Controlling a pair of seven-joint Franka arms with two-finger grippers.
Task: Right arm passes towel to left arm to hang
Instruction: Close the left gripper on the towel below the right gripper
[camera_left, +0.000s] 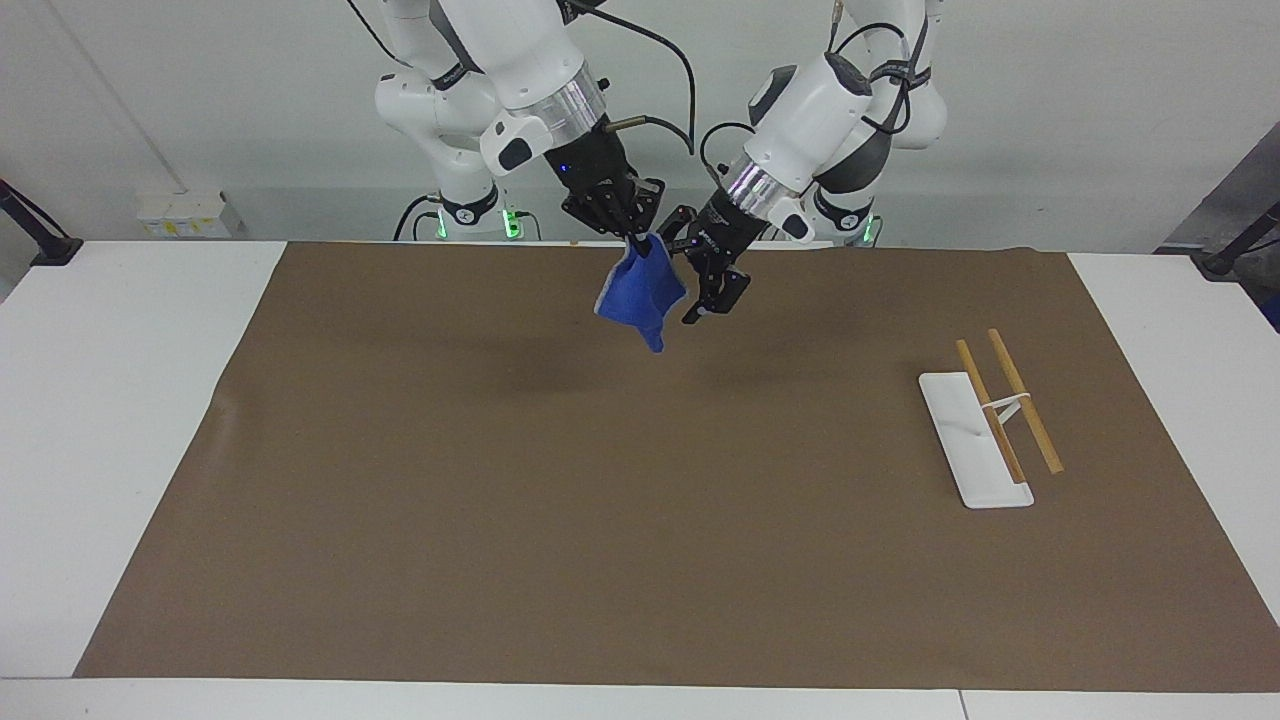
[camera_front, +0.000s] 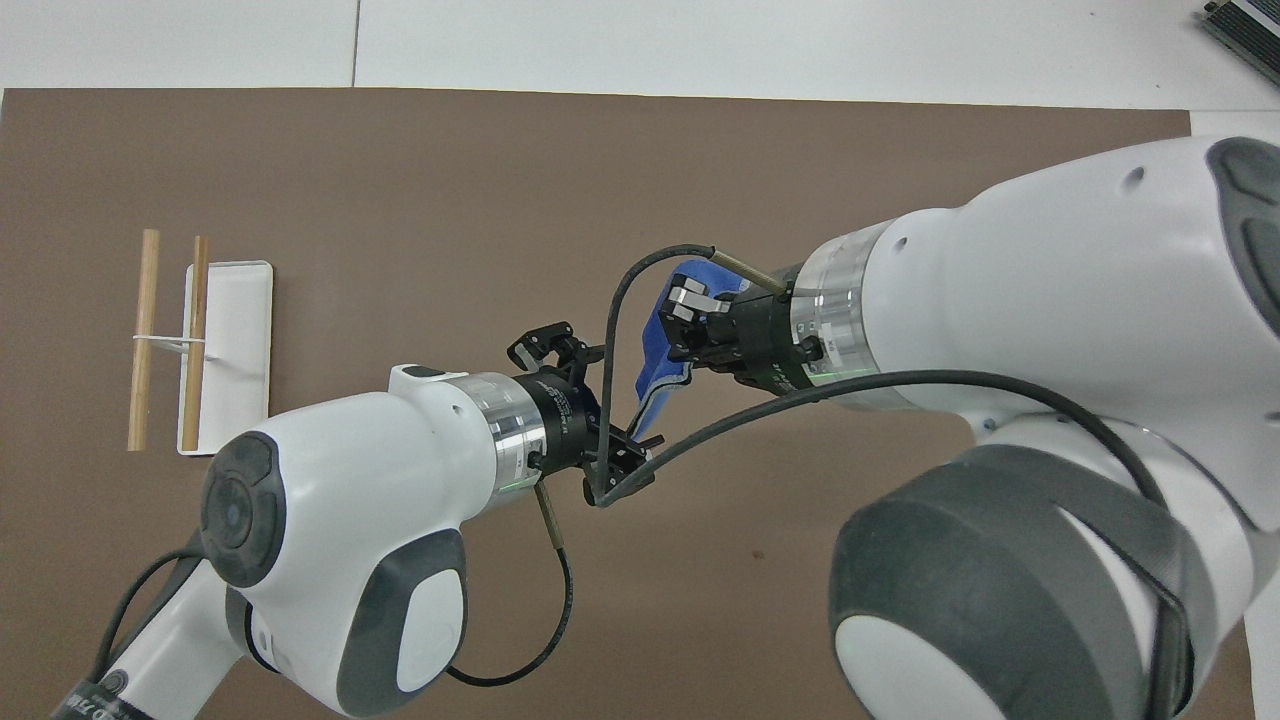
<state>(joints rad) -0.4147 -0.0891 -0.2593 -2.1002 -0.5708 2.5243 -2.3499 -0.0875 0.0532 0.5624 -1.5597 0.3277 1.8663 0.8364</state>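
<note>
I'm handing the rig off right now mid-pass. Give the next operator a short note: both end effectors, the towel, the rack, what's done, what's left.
Right end effector: shut on the towel, holding it by its top corner in the air over the brown mat.
Left end effector: open, right beside the hanging towel, not gripping it.
Rack: white base with two wooden bars, on the mat toward the left arm's end of the table, nothing on it.
Done: towel picked up and presented.
Left: left closes on towel, right releases, left hangs it on the rack.
</note>
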